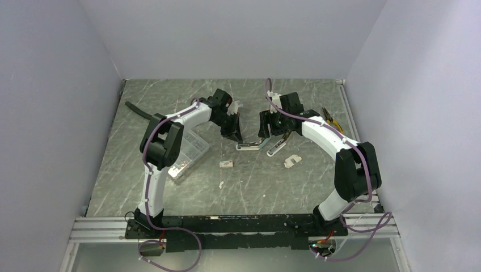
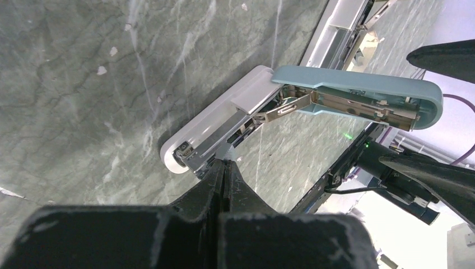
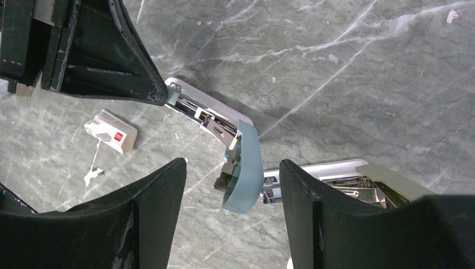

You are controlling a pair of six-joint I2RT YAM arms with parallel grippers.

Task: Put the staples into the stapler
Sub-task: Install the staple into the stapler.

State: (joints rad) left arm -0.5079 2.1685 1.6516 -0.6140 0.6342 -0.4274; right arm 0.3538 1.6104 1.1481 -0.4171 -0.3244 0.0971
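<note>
Left wrist view: my closed left gripper (image 2: 224, 165) holds staples at the opened stapler (image 2: 224, 115); right gripper (image 3: 232, 163) gapes around its lid (image 3: 249, 162). Next, load the staples.

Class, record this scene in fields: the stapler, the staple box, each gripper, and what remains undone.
stapler: blue lid swung open, white base on the table
staple box: on the table, apart from both grippers
left gripper: shut, tips at the base's end
right gripper: open, straddling the raised lid
second stapler: open too, beside the first
remaining: staples not yet loaded
</note>
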